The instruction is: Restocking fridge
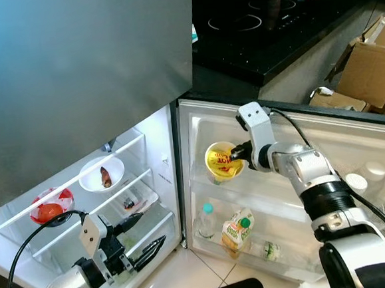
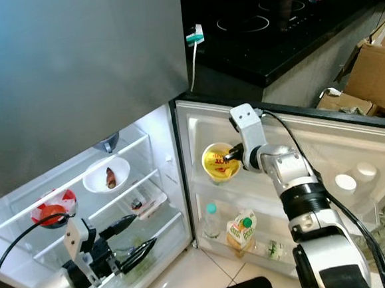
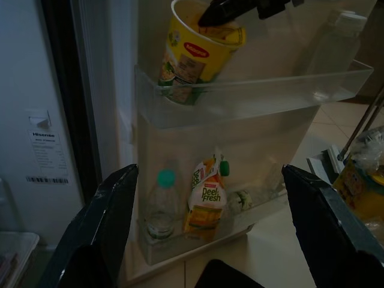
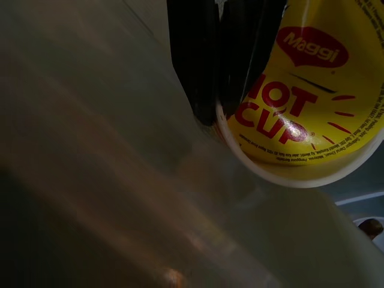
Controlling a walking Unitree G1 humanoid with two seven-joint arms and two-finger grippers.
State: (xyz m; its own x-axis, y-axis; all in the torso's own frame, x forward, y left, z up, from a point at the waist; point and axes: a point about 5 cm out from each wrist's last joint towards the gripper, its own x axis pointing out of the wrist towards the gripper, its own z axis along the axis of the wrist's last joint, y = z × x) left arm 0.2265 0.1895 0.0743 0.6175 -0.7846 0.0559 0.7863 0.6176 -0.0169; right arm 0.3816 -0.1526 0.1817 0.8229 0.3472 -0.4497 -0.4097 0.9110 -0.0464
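A yellow Maggi noodle cup stands tilted in the upper shelf of the open fridge door. My right gripper is shut on the cup's rim, with its fingers pinching the edge from above. Low at the left, my left gripper hangs open in front of the fridge's bottom shelf and holds nothing. It points toward the door shelves.
The lower door shelf holds a water bottle, a juice pouch and a small bottle. Inside the fridge sit a white bowl and a red bowl. A black counter and cardboard boxes lie behind the door.
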